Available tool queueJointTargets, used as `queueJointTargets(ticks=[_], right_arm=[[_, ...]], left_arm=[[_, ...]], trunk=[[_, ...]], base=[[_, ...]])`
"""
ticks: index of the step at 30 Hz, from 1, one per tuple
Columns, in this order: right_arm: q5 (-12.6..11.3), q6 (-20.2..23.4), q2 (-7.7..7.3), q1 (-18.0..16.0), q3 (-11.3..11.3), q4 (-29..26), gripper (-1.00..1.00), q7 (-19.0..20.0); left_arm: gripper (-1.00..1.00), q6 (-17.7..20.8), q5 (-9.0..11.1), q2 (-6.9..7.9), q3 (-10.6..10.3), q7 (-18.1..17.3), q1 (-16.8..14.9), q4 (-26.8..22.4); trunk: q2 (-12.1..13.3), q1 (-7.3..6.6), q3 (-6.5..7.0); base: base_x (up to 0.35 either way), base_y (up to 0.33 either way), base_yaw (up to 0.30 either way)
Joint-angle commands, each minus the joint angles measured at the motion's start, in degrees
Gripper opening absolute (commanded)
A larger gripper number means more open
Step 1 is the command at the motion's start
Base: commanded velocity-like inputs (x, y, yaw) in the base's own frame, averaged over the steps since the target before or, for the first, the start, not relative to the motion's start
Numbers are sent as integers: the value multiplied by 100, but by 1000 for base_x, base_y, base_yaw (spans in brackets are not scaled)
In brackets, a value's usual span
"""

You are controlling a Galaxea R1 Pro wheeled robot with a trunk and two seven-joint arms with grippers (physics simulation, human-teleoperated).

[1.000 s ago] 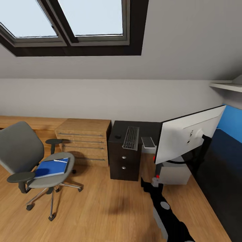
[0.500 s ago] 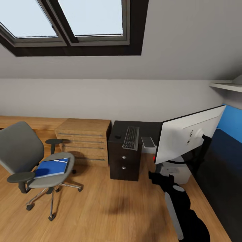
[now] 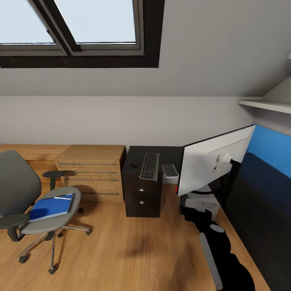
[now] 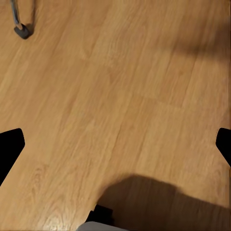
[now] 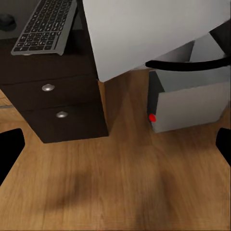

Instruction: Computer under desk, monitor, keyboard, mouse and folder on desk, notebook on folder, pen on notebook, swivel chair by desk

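Observation:
The grey swivel chair (image 3: 24,194) stands at the left on the wood floor, with the blue folder (image 3: 50,207) on its seat and a thin whitish pen (image 3: 61,197) on the folder's far edge. The keyboard (image 3: 149,165) (image 5: 45,24) and the mouse (image 3: 133,165) (image 5: 6,19) lie on a low black drawer cabinet (image 3: 142,194). The monitor (image 3: 214,163) (image 5: 144,33) shows its white back at the far end of the black desk (image 3: 258,202). Below it stands the grey computer (image 3: 204,202) (image 5: 187,103). My right gripper (image 3: 190,211) (image 5: 115,149) is open, facing the computer. My left gripper (image 4: 115,149) is open over bare floor.
Light-wood drawer cabinets (image 3: 91,171) run along the back wall left of the black cabinet. A small grey flat rectangle (image 3: 169,170) lies beside the keyboard. The desk has a blue back panel (image 3: 270,149) and a shelf (image 3: 264,104) above. A chair castor (image 4: 23,31) shows on the floor.
The whole head view has shifted, so the camera has turned a little to the right. Over the last second my right arm drew up and moved right, closer to the computer.

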Motion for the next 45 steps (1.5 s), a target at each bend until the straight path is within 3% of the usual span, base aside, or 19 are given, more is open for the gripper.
queueJointTargets(ticks=[1,5,11,22,29,45], right_arm=[[-40,14,-25,-5,7,1,100,-36],[-47,-136,-169,-5,6,110,100,8],[-52,-894,-446,-5,6,433,100,165],[-52,-1588,-704,-5,-14,1010,100,356],[-58,-1703,-759,-5,-160,1099,100,463],[-56,-1720,-745,-5,-205,1096,100,536]], left_arm=[[100,-27,59,5,-30,38,-2,-1],[100,-27,59,7,-29,39,-2,-1],[100,-27,59,6,-30,39,-2,-1],[100,-27,59,12,-29,39,-2,-1],[100,-27,59,12,-28,39,-2,-1],[100,-25,59,12,-32,38,-2,-1]], trunk=[[-5,1,-4],[-5,1,6],[-5,1,11],[-5,1,12],[-5,1,13],[-5,1,9]], base=[[0,0,-252],[0,0,-265],[0,0,-284],[0,0,-291],[0,0,-173],[0,0,-9]])
